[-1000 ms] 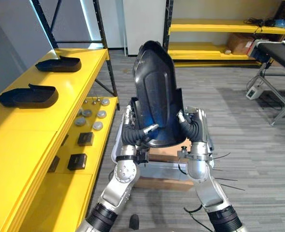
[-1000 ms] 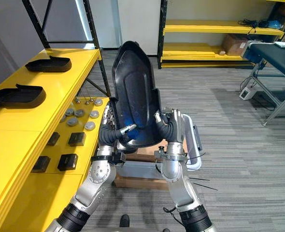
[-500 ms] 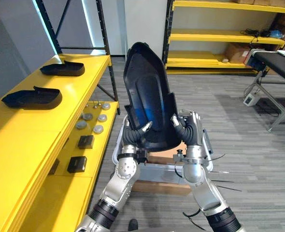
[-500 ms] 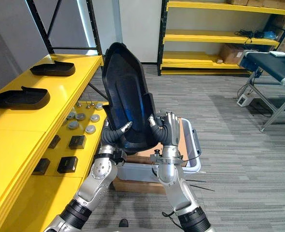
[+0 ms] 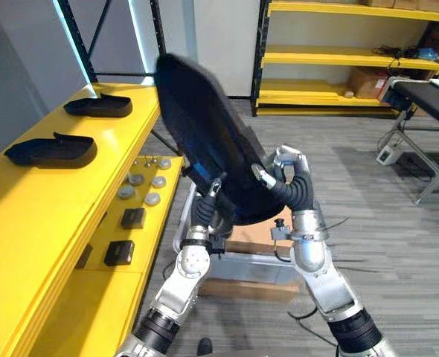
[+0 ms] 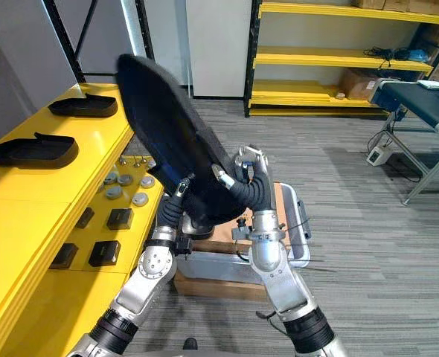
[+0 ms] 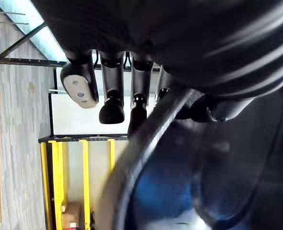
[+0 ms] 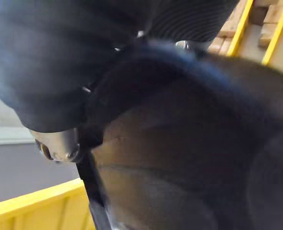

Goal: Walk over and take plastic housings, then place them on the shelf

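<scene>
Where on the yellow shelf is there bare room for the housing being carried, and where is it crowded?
The shelf top is bare from the nearer housing toward the robot; the gap to the farther housing is tighter. The lower tier is crowded with grey discs and black blocks. The held housing sits in the left hand.

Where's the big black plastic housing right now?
The big black plastic housing is held up by the left hand in the eye views' centre, tilted toward the yellow shelf on the robot's left, not yet on it.
</scene>
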Controlling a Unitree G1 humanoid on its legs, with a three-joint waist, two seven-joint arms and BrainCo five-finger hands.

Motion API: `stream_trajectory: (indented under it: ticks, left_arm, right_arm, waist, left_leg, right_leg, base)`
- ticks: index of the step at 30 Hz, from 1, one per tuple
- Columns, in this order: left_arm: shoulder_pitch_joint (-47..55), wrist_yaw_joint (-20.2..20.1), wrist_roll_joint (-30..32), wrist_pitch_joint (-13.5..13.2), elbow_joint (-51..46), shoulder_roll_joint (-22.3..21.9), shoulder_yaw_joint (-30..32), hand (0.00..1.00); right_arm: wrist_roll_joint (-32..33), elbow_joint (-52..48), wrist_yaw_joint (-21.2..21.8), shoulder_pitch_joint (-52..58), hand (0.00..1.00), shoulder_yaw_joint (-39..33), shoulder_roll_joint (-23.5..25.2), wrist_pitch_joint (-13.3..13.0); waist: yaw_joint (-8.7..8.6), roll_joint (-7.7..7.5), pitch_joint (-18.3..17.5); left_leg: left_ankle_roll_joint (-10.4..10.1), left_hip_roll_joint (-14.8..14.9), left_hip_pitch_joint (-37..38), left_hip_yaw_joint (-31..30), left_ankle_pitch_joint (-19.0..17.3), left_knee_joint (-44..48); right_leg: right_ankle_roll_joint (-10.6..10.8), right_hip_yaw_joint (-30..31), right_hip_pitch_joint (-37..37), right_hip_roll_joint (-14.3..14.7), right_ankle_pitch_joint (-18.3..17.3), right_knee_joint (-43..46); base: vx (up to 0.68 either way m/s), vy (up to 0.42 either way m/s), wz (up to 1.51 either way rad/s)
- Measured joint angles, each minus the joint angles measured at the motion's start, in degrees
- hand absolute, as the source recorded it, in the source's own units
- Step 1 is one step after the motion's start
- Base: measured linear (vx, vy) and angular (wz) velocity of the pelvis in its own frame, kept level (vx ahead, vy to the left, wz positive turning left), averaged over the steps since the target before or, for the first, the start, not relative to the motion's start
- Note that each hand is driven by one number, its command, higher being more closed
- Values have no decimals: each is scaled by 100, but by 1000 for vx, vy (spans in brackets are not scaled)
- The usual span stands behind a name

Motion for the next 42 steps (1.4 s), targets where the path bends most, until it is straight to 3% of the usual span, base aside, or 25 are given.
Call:
stream_trajectory:
  ticks: [3,6,12,15,17,22,30,33,36,38,39,40,41,42]
  left_arm:
    - [422,-1,113,123,4,-22,295,100]
    - [668,0,184,140,1,-2,664,100]
    - [987,3,183,135,-279,-110,1288,100]
    - [1160,6,176,119,-578,-159,1514,100]
    - [1259,3,177,81,-790,-178,1643,100]
    - [1534,1,176,-21,-1164,-232,1705,100]
    - [1728,-258,165,-152,-1407,-270,1438,100]
    - [1787,-343,121,-162,-1603,-345,1384,100]
    - [1839,-373,63,-251,-1878,-432,1389,100]
    - [1879,-368,-59,-276,-2078,-531,1390,100]
    - [1875,-365,-96,-279,-2120,-587,1405,100]
    - [1849,-358,-153,-289,-2128,-618,1477,100]
    - [1824,-343,-197,-293,-2128,-664,1486,100]
    - [1855,-338,-269,-315,-2125,-697,1470,100]
  right_arm:
    - [324,-345,-4,104,0,-944,-19,-366]
    - [749,-311,-20,520,0,-1906,-12,-459]
    - [1523,29,-128,1091,0,-3395,198,-602]
    - [1520,715,-157,1524,0,-3858,249,-610]
    - [1544,1455,-153,1981,0,-4087,370,-478]
    - [1986,3345,48,2564,0,-4176,683,-97]
    - [2532,6559,1008,2822,0,-3416,1123,263]
    - [2589,7037,1154,2863,0,-3068,1304,429]
    - [2588,7084,1247,2818,0,-2910,1304,432]
    - [2546,7091,1245,2785,0,-2858,1278,433]
    - [2523,7113,1243,2735,0,-2844,1262,437]
    - [2445,7204,1242,2632,0,-2837,1248,428]
    - [2379,7273,1241,2536,0,-2831,1222,440]
    - [2323,7354,1243,2405,0,-2819,1175,460]
  waist:
    - [-14,-2,1]
    - [-14,-2,4]
    - [-108,-6,9]
    - [-182,-8,13]
    - [-192,7,23]
    - [-217,102,77]
    - [-138,82,154]
    - [-129,50,259]
    - [-94,49,492]
    - [20,60,624]
    - [20,66,651]
    - [11,-53,741]
    - [34,-19,800]
    - [52,104,798]
  left_leg:
    - [11,-5,0,13,-8,-1]
    - [13,-13,-3,15,-9,-1]
    - [23,-11,-43,63,-18,-1]
    - [29,-13,-68,64,-23,-1]
    - [30,-12,-90,54,-26,-1]
    - [31,-10,-117,49,-37,-1]
    - [28,-16,-110,25,-98,3]
    - [31,-33,-95,-39,-118,7]
    - [31,-154,-344,-438,-118,347]
    - [45,-293,-774,-716,-195,714]
    - [126,-312,-916,-679,-376,753]
    - [434,-272,-1117,-209,-623,1029]
    - [618,-137,-1338,381,-757,1516]
    - [893,151,-1401,1363,-1022,1999]
  right_leg:
    - [1,6,-3,-6,-1,0]
    - [1,4,-5,-14,-2,-1]
    - [0,5,-68,-16,-2,-5]
    - [0,5,-88,-19,-2,-13]
    - [1,-14,-96,-16,-4,-22]
    - [-1,-19,-96,-14,-11,-42]
    - [45,-116,-29,-28,-120,121]
    - [51,-405,-4,-63,-358,446]
    - [49,-794,-54,-127,-662,912]
    - [9,-1427,-158,-224,-862,1260]
    - [-5,-1811,-149,-298,-894,1285]
    - [-43,-2199,-110,-518,-911,1266]
    - [-46,-2496,-48,-619,-946,1303]
    - [11,-2913,146,-637,-1015,1370]
  base:
    - [0,0,0]
    - [0,0,0]
    - [0,0,-4]
    - [0,0,0]
    - [0,0,2]
    - [5,-4,1]
    - [1,-6,4]
    - [-1,-29,49]
    - [-18,-53,105]
    - [-43,-41,155]
    - [-27,2,188]
    - [-19,24,188]
    - [20,67,202]
    - [37,36,158]
